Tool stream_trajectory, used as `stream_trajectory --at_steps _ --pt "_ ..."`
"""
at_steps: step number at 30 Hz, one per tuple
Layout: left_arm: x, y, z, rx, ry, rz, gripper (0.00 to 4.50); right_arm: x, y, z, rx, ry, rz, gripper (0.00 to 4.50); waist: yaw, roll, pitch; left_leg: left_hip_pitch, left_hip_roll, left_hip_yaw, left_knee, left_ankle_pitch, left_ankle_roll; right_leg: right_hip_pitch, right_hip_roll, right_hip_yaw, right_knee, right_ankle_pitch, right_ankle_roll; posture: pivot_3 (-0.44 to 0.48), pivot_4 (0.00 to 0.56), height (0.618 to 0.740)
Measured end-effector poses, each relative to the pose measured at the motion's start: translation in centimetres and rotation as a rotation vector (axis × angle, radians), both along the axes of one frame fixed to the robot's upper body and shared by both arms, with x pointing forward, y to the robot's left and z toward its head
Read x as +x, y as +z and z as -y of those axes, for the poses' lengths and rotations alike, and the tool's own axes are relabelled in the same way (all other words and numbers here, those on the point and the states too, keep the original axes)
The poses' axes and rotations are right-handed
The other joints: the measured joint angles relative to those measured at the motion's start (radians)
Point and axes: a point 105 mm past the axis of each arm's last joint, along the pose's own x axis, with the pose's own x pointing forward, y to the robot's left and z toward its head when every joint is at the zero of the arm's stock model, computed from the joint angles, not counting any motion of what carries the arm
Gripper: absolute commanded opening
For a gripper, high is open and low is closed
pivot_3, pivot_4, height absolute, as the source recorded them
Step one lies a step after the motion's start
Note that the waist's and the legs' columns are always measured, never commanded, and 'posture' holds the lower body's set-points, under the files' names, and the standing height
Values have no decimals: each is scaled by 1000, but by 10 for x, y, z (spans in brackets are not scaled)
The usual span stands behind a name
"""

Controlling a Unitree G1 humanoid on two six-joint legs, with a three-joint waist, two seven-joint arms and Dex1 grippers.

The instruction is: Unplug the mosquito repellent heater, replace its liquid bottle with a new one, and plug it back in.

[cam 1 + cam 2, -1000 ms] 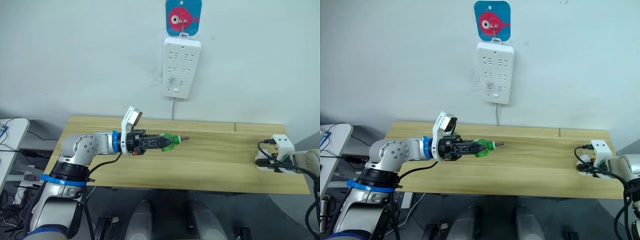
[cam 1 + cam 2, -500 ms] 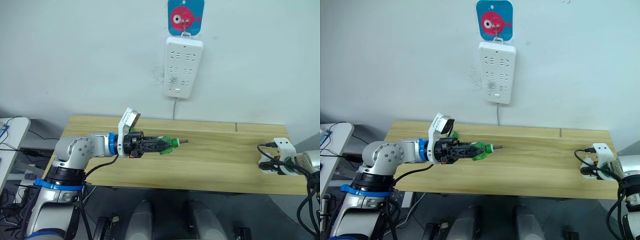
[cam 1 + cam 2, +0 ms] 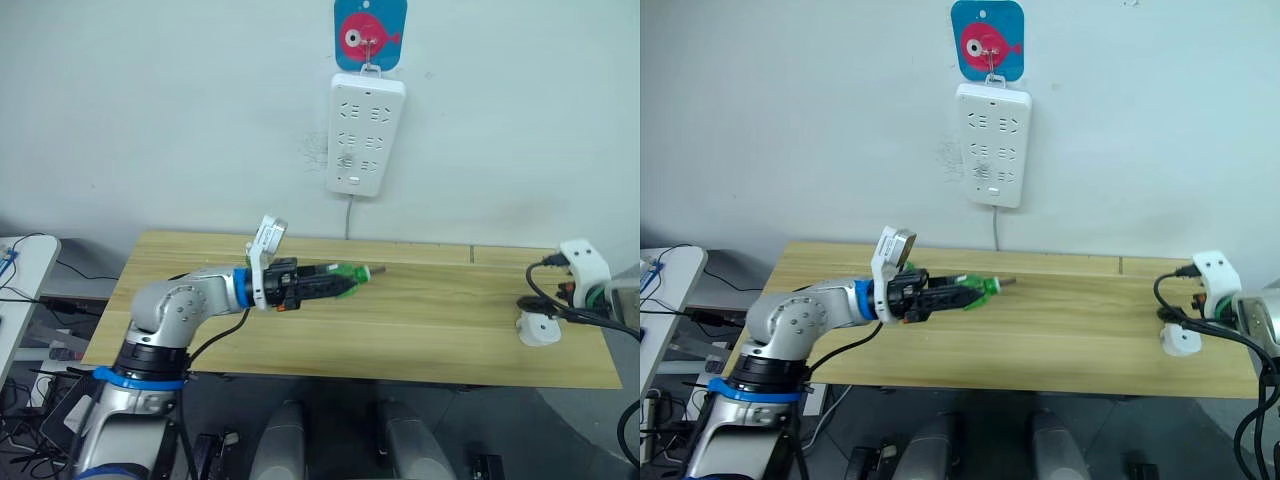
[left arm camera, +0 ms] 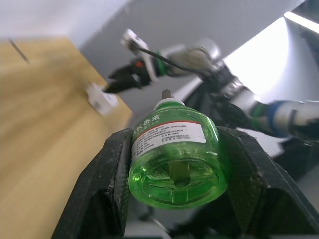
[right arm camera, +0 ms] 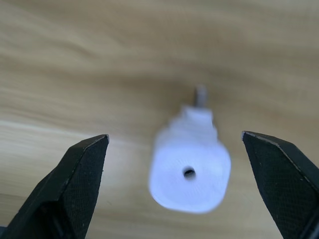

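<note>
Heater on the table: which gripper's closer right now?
Right. The right gripper hangs open just above the heater at the table's right end; the left gripper, shut on the green bottle, is far across the table.

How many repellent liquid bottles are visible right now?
1. A green bottle is gripped in the left claw, held above the wooden table. The white heater lying at the table's right end may hide another; cannot tell.

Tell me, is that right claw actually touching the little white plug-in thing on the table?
Apart. In the right wrist view the heater lies on the table between the open fingers, wood showing on both sides.
</note>
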Motion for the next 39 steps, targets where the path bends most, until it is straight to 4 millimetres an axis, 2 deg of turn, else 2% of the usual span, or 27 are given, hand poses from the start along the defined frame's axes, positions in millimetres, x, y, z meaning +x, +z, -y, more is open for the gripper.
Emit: stream_trajectory --at_steps 2,3,4,6,10,15,20,26,31,34,39 --pt "11 2 7 18 96 171 2269 9 18 -25 118 56 98 4463 0 -1 0 1 0 0 0 0 0 1 0 0 -1 0 0 24 262 740" --pt "16 4 12 31 148 275 2269 13 27 -48 278 80 126 4463 -1 -1 0 1 1 0 0 0 -1 1 0 0 0 0 0 24 262 740" --pt "17 6 17 33 167 324 2269 13 30 -62 365 102 127 4463 -1 -1 0 1 1 0 0 0 -1 1 0 0 0 0 0 24 262 740" --pt "22 13 25 29 237 454 2269 12 39 -98 649 128 103 4463 2 -1 0 1 0 -1 0 1 -1 1 0 -1 0 1 -1 24 261 740" --pt "25 21 31 35 318 598 2269 4 60 -139 974 239 95 4463 4 -1 0 0 -1 -2 -1 0 -1 1 -1 -2 0 1 -1 26 263 740" --pt "19 11 35 42 315 616 2269 -7 79 -161 1110 325 95 4463 2 -1 0 -1 -3 0 -1 0 0 1 -3 -1 -1 1 -1 26 267 740" --pt "20 12 39 23 325 597 2269 -12 81 -172 1193 265 62 4463 -5 -1 1 -1 -3 0 0 0 0 1 -2 -1 0 1 -1 29 271 740" --pt "13 21 48 -12 303 615 2269 -11 87 -191 1210 258 88 4463 -10 -1 1 -1 2 -2 -1 0 0 1 3 -2 0 0 0 22 276 740" --pt "9 24 51 -19 286 614 2269 -11 88 -194 1212 256 92 4463 -9 -1 1 -1 1 -2 -1 0 0 1 3 -1 -1 0 0 22 276 740" --pt "7 26 52 -27 281 622 2269 -11 88 -195 1212 260 88 3896 -7 -1 1 -1 1 -2 -1 0 0 1 3 -1 -1 0 0 25 280 740" --pt "6 24 54 -22 273 613 2269 -14 91 -198 1220 297 87 2082 -6 -1 1 -1 1 -2 -1 0 0 1 3 -1 -1 0 0 25 280 740"
